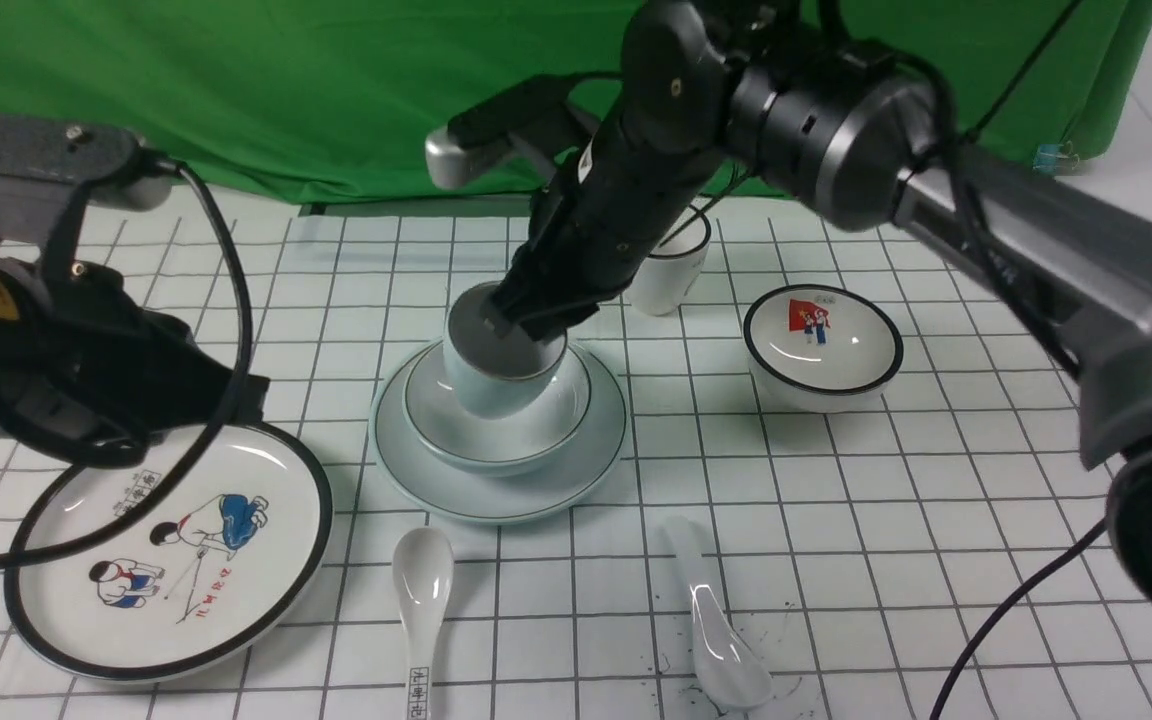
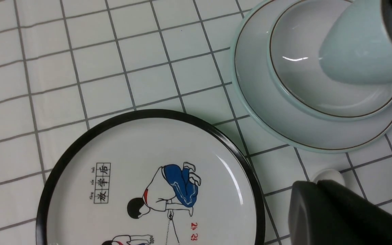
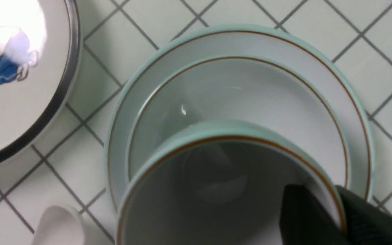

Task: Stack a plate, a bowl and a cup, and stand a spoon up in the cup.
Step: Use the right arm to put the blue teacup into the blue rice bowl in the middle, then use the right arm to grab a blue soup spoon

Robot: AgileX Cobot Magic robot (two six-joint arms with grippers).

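operator: cup [image 1: 491, 385] position, and who has it?
observer: it's within the bowl [image 1: 556, 435], which rests on the plate [image 1: 436, 485]; whether its base touches is unclear. the right gripper [image 1: 526, 322] pinches its far rim, one finger inside, one outside.
operator: arm pose?
observer: the right arm slants down from the far side, right above the cup, so lowering and releasing looks next. the left gripper [image 2: 313, 187], closed and empty, hovers over the cartoon plate [image 2: 80, 177].

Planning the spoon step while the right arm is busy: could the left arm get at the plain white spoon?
Probably yes. The plain spoon lies alone with nothing over it, and the left pincer is shut and empty; it would have to cross past the printed spoon.
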